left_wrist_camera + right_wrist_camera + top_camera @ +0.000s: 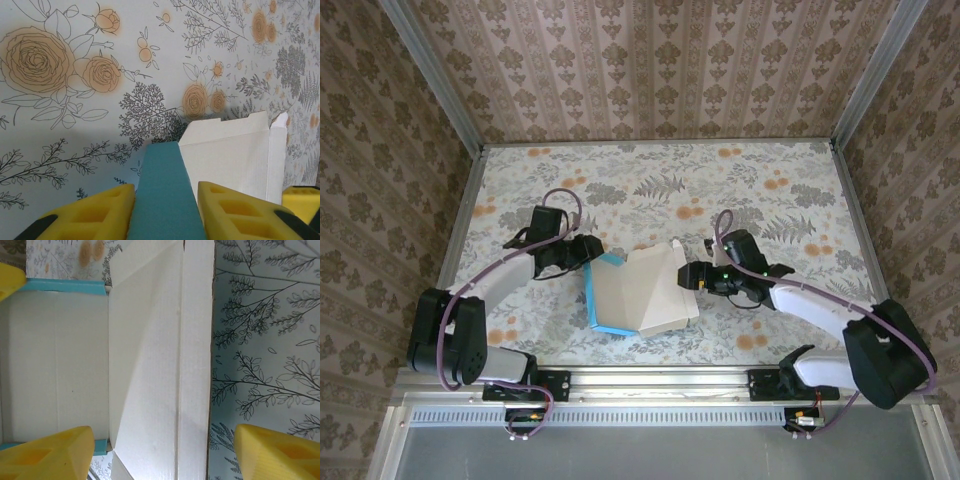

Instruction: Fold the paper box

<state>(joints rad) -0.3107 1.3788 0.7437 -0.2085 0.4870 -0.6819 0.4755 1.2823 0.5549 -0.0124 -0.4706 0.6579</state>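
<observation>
The half-raised turquoise-and-white card paper box [635,290] lies on the floral bench [770,330], left pincer [166,205] gripping its turquoise flap [162,165], right pincer [165,450] wide astride a white wall [160,365], which likely needs clamping and folding upright next.

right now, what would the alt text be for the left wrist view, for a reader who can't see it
A turquoise flap of the paper box runs up between the two yellow fingers of the left gripper. Beyond it a white panel of the box stands on the table, which is printed with orange roses and grey ferns.
</observation>
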